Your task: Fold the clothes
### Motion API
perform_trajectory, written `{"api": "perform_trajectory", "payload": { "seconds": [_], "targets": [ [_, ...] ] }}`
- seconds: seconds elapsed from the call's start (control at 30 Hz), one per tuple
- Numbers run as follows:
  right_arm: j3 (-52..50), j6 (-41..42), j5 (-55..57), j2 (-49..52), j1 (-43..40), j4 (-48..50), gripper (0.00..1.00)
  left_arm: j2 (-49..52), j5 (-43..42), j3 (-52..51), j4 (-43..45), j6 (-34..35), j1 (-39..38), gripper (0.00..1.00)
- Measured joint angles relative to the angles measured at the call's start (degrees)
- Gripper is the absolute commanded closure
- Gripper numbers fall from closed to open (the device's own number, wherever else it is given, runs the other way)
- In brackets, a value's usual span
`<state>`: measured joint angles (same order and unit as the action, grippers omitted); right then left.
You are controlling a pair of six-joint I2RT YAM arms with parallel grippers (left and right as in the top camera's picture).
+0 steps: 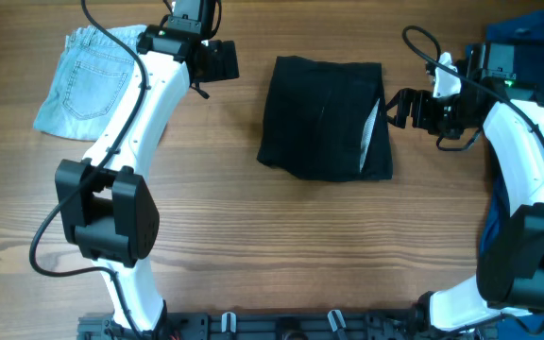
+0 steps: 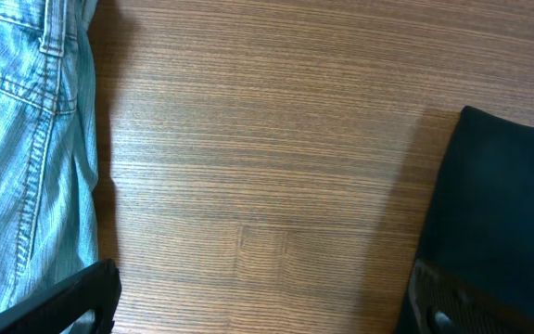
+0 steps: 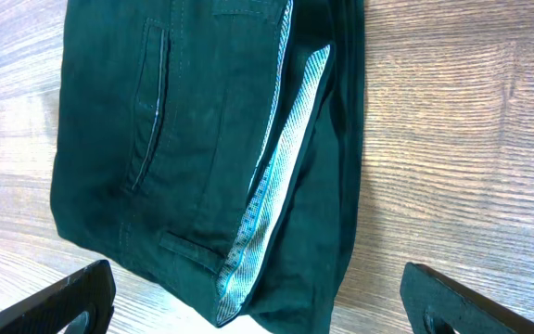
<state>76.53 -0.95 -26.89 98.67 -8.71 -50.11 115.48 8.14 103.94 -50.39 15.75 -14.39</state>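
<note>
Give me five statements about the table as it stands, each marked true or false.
1. The black garment lies folded between the two arms. True.
2. The left gripper is clamped on the denim garment. False: it is open over the bare table, holding nothing.
3. The right gripper is open. True.
4. The black garment's lining is plain red. False: it is pale with a fine pattern.
5. The denim garment lies on top of the black one. False: they lie apart, with bare wood between them.
</note>
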Motion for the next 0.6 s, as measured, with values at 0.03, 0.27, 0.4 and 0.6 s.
{"api": "perform_trajectory", "payload": {
  "seconds": [0.03, 0.27, 0.4, 0.6],
  "targets": [
    [0.0, 0.0, 0.0, 0.0, 0.0, 0.0, 0.01, 0.0, 0.0, 0.0, 0.0, 0.0, 0.0, 0.00],
    [0.0, 0.0, 0.0, 0.0, 0.0, 0.0, 0.00, 0.0, 0.0, 0.0, 0.0, 0.0, 0.0, 0.00],
    [0.0, 0.0, 0.0, 0.0, 0.0, 0.0, 0.01, 0.0, 0.0, 0.0, 0.0, 0.0, 0.0, 0.00],
    [-0.2, 0.9, 0.0, 0.0, 0.0, 8.1, 0.00, 0.0, 0.0, 0.0, 0.0, 0.0, 0.0, 0.00]
  ]
}}
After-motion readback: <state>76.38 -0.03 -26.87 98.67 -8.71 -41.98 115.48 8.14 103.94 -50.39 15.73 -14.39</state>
